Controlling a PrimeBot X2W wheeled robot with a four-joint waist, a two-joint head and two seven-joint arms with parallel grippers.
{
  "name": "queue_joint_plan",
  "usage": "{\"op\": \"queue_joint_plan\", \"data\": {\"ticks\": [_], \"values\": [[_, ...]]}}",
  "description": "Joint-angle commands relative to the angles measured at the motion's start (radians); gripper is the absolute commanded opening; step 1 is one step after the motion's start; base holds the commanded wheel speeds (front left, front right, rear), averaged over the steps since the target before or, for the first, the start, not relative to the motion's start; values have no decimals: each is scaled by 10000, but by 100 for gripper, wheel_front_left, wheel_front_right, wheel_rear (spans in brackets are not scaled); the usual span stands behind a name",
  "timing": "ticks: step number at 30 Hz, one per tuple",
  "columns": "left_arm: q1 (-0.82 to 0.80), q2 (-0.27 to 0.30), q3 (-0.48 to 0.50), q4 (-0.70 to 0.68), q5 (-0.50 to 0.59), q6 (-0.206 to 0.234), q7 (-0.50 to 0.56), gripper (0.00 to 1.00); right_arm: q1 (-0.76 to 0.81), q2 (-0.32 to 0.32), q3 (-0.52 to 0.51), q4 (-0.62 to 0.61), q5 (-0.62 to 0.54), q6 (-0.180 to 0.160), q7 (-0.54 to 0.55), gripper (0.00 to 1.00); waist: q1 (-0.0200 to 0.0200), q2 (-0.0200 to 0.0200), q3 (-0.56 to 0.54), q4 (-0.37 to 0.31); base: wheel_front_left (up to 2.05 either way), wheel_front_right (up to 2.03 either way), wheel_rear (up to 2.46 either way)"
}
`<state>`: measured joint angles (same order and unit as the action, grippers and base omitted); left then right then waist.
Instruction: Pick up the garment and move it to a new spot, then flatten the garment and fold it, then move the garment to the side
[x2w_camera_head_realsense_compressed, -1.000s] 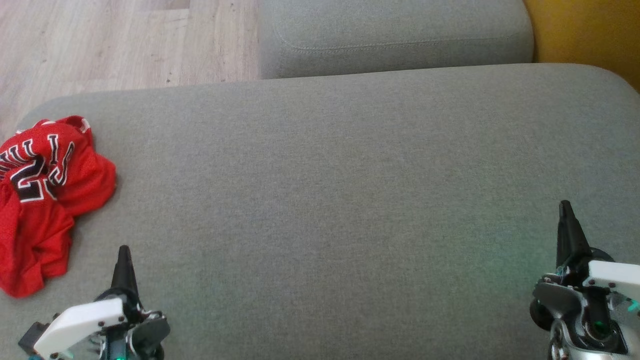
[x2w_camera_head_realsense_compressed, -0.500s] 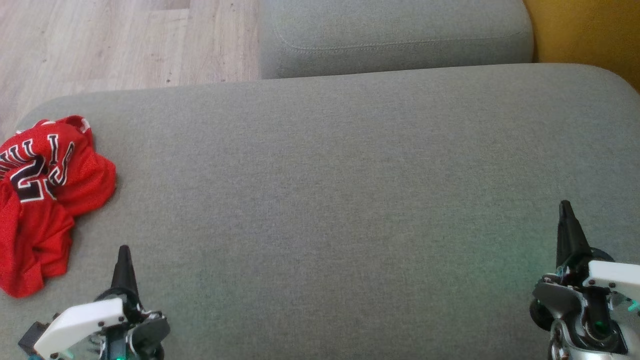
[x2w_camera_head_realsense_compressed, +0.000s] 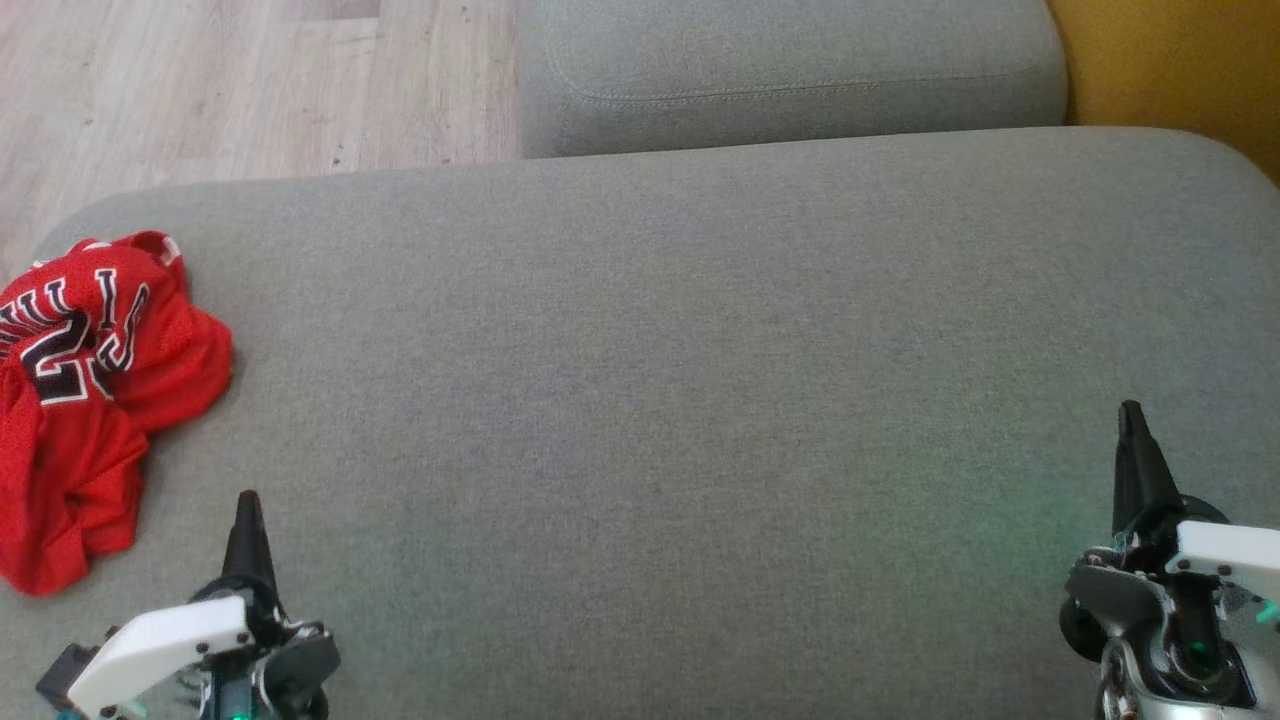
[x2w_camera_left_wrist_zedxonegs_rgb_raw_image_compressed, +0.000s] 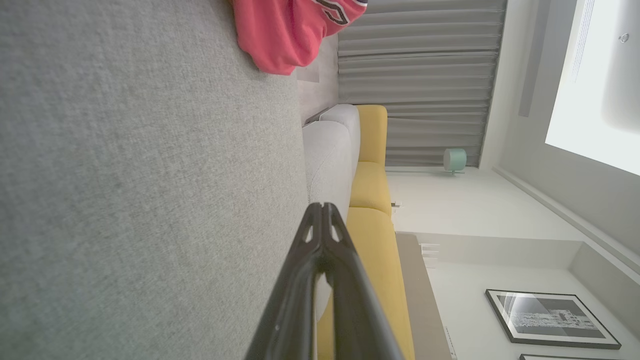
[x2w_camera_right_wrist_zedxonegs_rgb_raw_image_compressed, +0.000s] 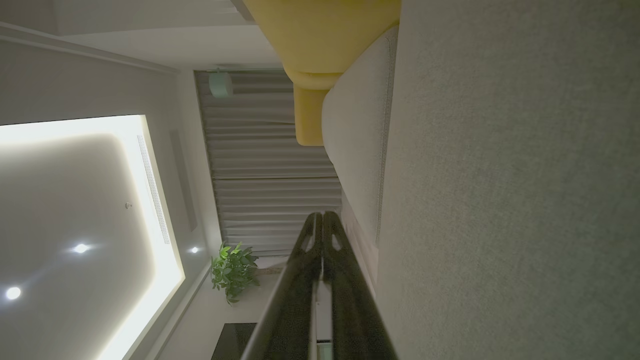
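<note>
— Head view first: what has changed for you over the last second?

— Nothing. The garment (x2w_camera_head_realsense_compressed: 90, 400), a crumpled red jersey, lies where it lay, at the far left end of the grey cushion (x2w_camera_head_realsense_compressed: 650, 400), close to its edge. Your left gripper (x2w_camera_head_realsense_compressed: 246, 505) sits at the lower left, just to the right of the heap and apart from it. Your right gripper (x2w_camera_head_realsense_compressed: 1130, 415) waits at the lower right, well away across bare fabric. Neither has stirred.

— And what does that tell you?

— That the pick-up hasn't begun, I'd say — you are at the very start, with moving, flattening and folding all ahead.

— Left wrist view?

— Its fingers (x2w_camera_left_wrist_zedxonegs_rgb_raw_image_compressed: 300, 280) are pressed together tip to tip, holding nothing. They point along the cushion, and the jersey shows as a red bulge at the top, off to the side of their line. A yellow sofa (x2w_camera_left_wrist_zedxonegs_rgb_raw_image_compressed: 372, 190) stands beyond.

— Right wrist view?

— The same story: fingers (x2w_camera_right_wrist_zedxonegs_rgb_raw_image_compressed: 295, 290) closed on themselves, empty, with plain cushion alongside.

— So your next move?

— Probably the left gripper's job, being nearest. You'd need to part those fingers and turn toward the heap before reaching. Cloth that loose should bunch easily, so pinch a thick fold rather than a single layer.
</note>
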<state>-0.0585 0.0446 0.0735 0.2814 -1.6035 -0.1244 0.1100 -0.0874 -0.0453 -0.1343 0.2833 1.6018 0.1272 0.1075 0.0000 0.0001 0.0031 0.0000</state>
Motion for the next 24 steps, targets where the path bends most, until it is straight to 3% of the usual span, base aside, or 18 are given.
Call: {"op": "queue_joint_plan", "data": {"ticks": [1, 24], "values": [[-494, 56, 398, -366, -55, -63, 29, 0, -205, -49, 210, -386, 72, 35, 54, 0, 0, -1, 0, 0, 0, 0, 0], [-494, 56, 398, -366, -55, -63, 29, 0, -205, -49, 210, -386, 72, 35, 54, 0, 0, -1, 0, 0, 0, 0, 0]]}}
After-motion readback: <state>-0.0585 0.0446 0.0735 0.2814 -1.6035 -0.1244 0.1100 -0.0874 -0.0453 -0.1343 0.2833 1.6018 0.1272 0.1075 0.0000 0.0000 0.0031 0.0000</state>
